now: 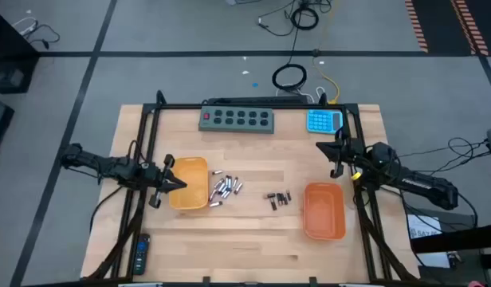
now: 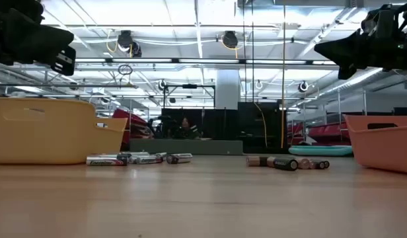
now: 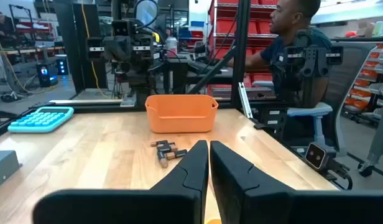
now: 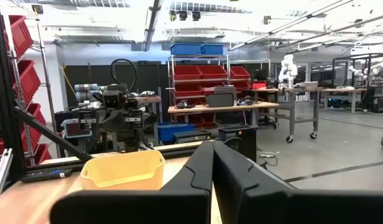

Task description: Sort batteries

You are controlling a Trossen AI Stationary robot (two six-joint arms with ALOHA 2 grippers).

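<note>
I judge sorting not yet begun: my left gripper (image 1: 180, 184) and right gripper (image 1: 335, 147) both hover closed and empty, with the batteries (image 1: 223, 189) on the counter (image 1: 245, 239) just beyond the left gripper, so opening and descending comes next.

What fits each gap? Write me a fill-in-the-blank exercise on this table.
1. The silvery batteries lie beside the ____ tray.
2. The black batteries lie between the two trays, nearer the ____ one.
3. The left hand hangs over the yellow tray with its fingers ____.
4. The blue calculator sits at the table's far edge, on the ____ arm's side.

Missing words: yellow; orange; shut; right
</note>
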